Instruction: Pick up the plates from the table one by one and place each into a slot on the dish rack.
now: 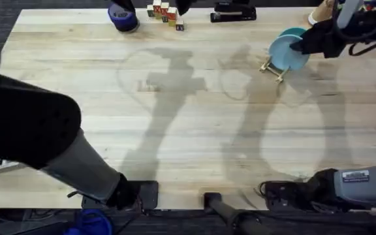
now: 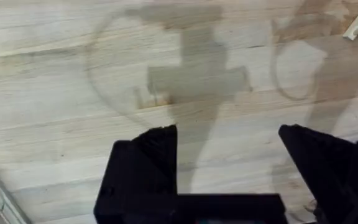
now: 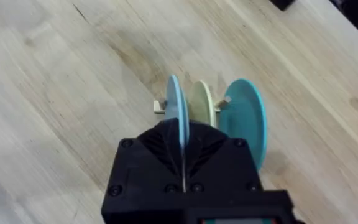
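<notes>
From overhead, the worktop (image 1: pixel 175 130) is pale joined planks with visible grain. Near its far right corner stands the dish rack (image 1: pixel 274 69), thin pale wooden sticks, with the round light blue plate (image 1: pixel 286 53) upright in it and a teal plate (image 1: pixel 295 32) just behind. The right tool (image 1: pixel 302 46) touches the light blue plate's rim. Along the far edge sit a dark blue tape roll (image 1: pixel 123 17) and coloured wooden blocks (image 1: pixel 164 14).

In the left wrist view, the left tool (image 2: pixel 227 140) hangs over bare wood, its black fingers spread wide and holding nothing.

In the right wrist view, three thin plates stand on edge in the rack's slots: light blue, cream plate (image 3: pixel 202 106), then teal. The right tool (image 3: pixel 184 140) is closed on the light blue plate's edge.
</notes>
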Robot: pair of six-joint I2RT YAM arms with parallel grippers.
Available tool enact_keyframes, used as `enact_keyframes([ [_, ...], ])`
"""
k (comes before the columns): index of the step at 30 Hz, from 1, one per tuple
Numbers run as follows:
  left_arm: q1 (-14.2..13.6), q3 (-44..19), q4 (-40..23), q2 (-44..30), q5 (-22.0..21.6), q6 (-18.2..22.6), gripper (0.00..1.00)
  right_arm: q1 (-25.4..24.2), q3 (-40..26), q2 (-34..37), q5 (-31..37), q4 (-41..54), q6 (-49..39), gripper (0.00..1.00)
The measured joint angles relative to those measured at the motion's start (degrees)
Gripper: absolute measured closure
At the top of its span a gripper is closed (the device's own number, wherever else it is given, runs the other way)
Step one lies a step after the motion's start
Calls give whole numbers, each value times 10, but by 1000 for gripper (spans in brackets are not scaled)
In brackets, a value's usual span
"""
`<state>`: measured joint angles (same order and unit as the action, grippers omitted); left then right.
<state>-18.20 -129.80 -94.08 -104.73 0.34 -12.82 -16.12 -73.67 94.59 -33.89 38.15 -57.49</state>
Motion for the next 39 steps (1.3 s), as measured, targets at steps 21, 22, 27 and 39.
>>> enact_keyframes([
  [21,0,0,0,0,0,0,5,1,-1,19,-3,-4,0,972],
  [22,0,0,0,0,0,0,5,1,-1,19,-4,-4,0,972],
  [27,0,0,0,0,0,0,5,1,-1,19,-4,-4,0,963],
  [39,0,0,0,0,0,0,5,2,-1,22,-5,-4,0,836],
])
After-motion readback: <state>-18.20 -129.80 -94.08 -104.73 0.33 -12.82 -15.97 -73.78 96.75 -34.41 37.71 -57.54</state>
